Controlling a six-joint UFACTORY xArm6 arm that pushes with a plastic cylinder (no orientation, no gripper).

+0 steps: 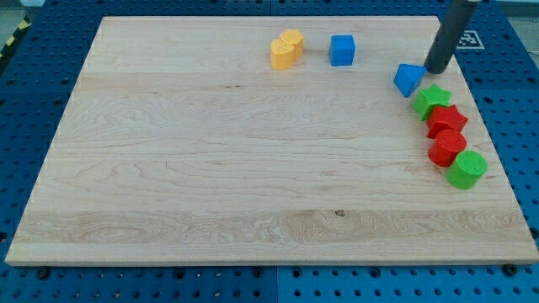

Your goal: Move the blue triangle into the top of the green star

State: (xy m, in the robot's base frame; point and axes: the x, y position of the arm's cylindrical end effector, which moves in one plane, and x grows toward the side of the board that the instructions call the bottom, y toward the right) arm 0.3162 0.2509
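Note:
The blue triangle lies near the board's upper right, just up and left of the green star; the two look to be touching or nearly so. My tip is just right of the blue triangle and directly above the green star in the view, close to both. The rod rises from there to the view's top edge.
Below the green star, a red star, a red cylinder and a green cylinder run down along the board's right edge. A blue cube and a yellow heart-like block sit near the top edge.

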